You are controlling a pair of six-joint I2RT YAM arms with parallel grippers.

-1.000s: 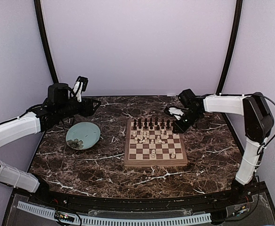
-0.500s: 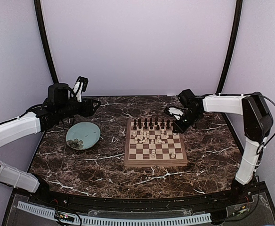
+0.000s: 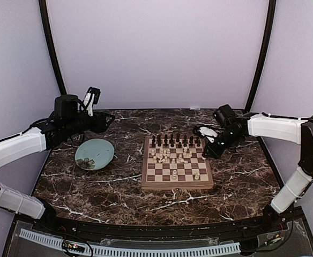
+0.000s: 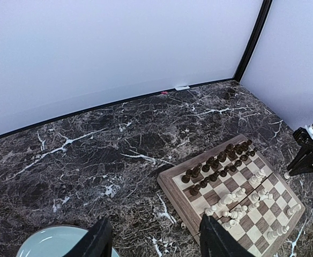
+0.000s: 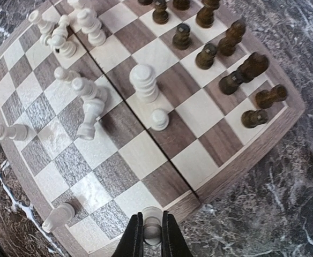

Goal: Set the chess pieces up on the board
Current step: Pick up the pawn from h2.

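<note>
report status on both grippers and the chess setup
Left gripper open, hovering above the table. Right gripper shut on a cream piece at the edge of the board. Several cream pieces lie toppled mid-board.

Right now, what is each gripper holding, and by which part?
The right gripper pinches a cream-white chess piece across its body; the left gripper is open, holding nothing.

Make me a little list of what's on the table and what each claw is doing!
board: middle of the table
dark pieces: in the far rows
white pieces: jumbled mid-board, several tipped over
plate: left of the board
left claw: open, empty, raised near the plate
right claw: shut on one white piece, at the board's edge
</note>
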